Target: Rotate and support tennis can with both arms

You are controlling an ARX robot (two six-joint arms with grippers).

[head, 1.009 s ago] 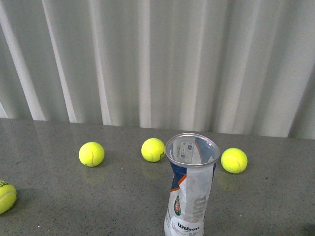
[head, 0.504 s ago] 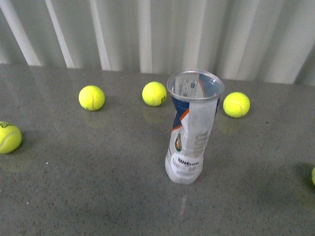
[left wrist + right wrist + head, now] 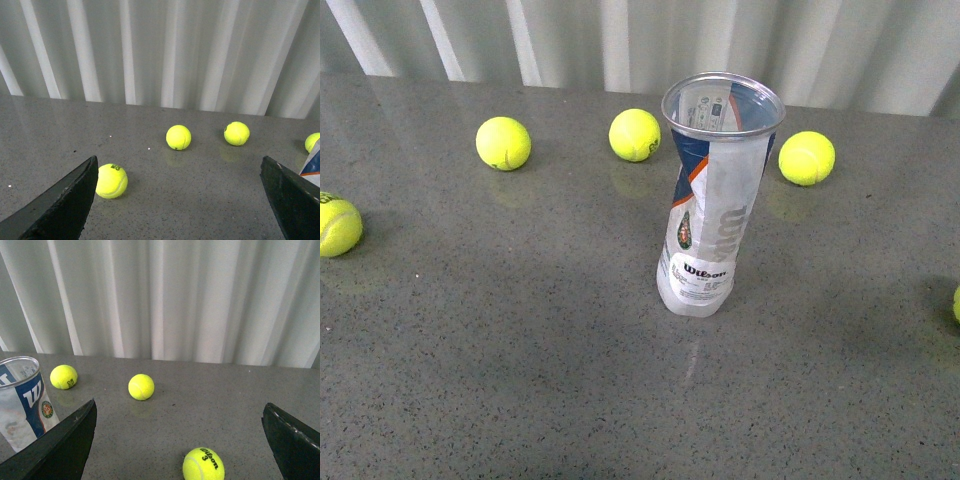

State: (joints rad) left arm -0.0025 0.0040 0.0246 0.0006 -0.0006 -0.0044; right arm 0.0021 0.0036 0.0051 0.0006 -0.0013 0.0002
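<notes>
Front view: I see the tennis can (image 3: 716,200) standing upright, mouth open, near the middle of the grey table (image 3: 500,340), tennis balls scattered behind it, no arm in frame. Left wrist: left gripper (image 3: 182,200) spread wide, holding nothing, can edge just visible. Right wrist: right gripper (image 3: 182,440) likewise spread, empty, can off to one side.

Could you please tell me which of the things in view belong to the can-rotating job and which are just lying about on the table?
Part of the job:
- tennis can, upright, open-topped, empty
- left gripper, open, holding nothing
- right gripper, open, holding nothing

Just lying about:
- tennis balls scattered on the table, such as the one behind the can and the one at the far left edge
</notes>
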